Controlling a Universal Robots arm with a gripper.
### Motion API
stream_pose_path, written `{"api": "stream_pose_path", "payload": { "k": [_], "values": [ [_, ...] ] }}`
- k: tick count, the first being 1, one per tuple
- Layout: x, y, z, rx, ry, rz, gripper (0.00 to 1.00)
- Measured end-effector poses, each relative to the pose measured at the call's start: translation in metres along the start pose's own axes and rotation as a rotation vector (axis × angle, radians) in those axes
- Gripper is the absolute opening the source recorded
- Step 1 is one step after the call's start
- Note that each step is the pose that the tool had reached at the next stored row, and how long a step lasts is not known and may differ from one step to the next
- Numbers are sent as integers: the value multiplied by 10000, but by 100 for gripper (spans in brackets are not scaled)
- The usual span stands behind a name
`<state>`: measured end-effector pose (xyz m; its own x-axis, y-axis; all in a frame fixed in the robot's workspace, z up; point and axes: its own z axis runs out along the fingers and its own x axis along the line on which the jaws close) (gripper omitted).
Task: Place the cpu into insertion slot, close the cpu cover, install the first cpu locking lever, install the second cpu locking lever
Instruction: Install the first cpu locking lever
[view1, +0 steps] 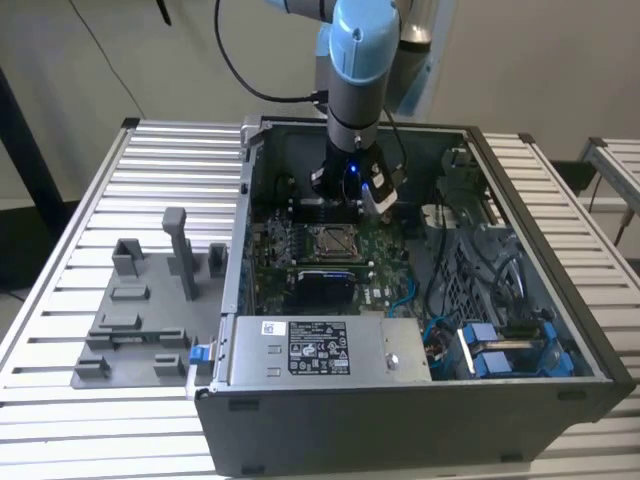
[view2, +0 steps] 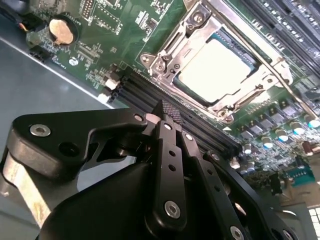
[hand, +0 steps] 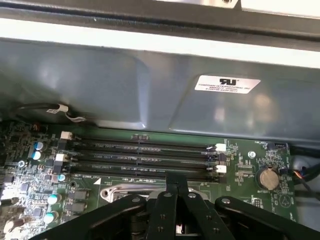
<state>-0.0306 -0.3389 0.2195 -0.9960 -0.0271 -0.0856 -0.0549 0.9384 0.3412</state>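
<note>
The robot arm's pincer (view2: 167, 109) is closed, fingertips pressed together and gripping nothing, poised over the black memory slots (view2: 150, 95) of a green motherboard (view2: 115, 35). Just beside it, the cpu (view2: 220, 62) sits in the insertion slot (view1: 333, 241), its pale metal top showing through the window of the cpu cover (view2: 250, 96), which lies flat over it. In the first wrist view, the pincer's tip (hand: 175, 186) points towards the grey case wall (hand: 100, 85). In the exterior view, the open computer case (view1: 560, 300) stands on a slatted table (view1: 130, 180), with a grey fixture (view1: 140, 310) at that view's left.
</note>
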Motion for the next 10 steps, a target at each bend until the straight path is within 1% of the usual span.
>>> {"api": "stream_pose_path", "payload": {
  "k": [3,5,7,10],
  "values": [
    [-7,20,-75,17,-4,15,11],
    [-10,19,-112,31,2,24,11],
    [-10,-9,-140,61,35,50,11],
    [-10,-56,-169,148,110,94,11]
  ]
}}
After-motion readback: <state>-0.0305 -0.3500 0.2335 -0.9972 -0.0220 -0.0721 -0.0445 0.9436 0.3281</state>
